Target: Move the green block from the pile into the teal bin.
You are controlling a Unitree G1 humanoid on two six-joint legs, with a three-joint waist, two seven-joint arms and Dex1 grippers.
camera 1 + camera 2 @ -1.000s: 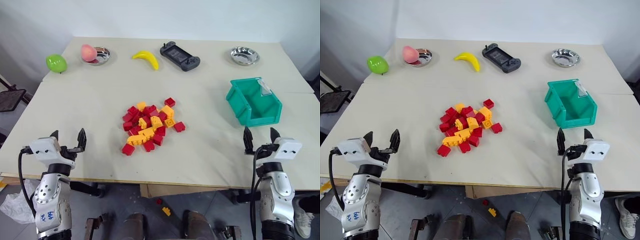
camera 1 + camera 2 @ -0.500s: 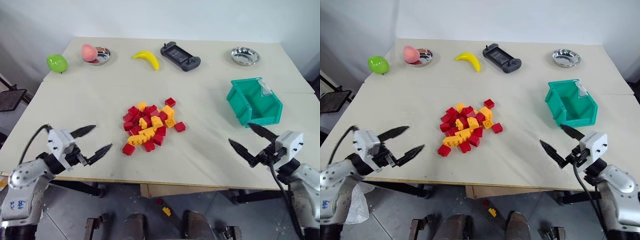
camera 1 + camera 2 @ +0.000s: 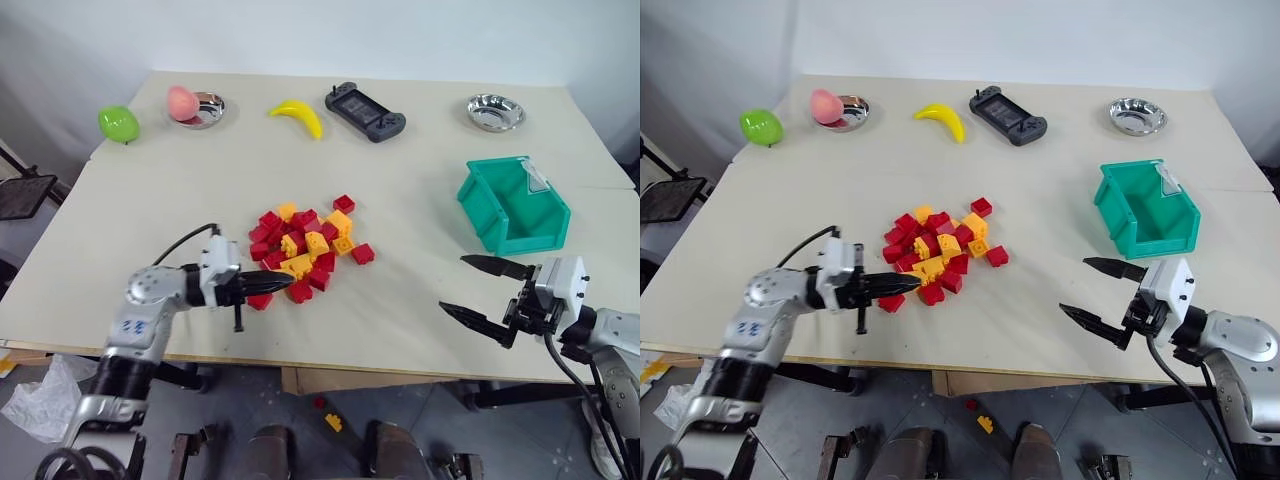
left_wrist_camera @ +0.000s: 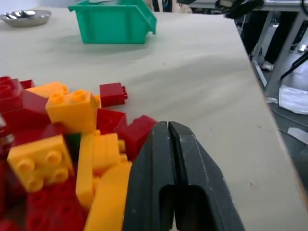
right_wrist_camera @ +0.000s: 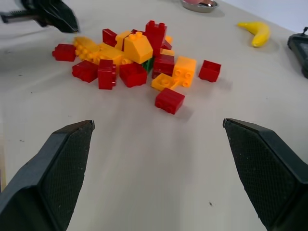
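Left gripper (image 3: 283, 282) is clenched empty, its tips at the pile's (image 3: 305, 251) near edge. Right gripper (image 3: 478, 290) gapes wide, holding nothing.

– What lines the far edge of the pale wooden table (image 3: 180, 190)?
– A glossy lime-green fruit (image 3: 118, 123), a pink peach (image 3: 181, 101) in a steel bowl (image 3: 205, 110), a yellow banana (image 3: 296, 116), a black game controller (image 3: 364, 111), another steel bowl (image 3: 494, 111).
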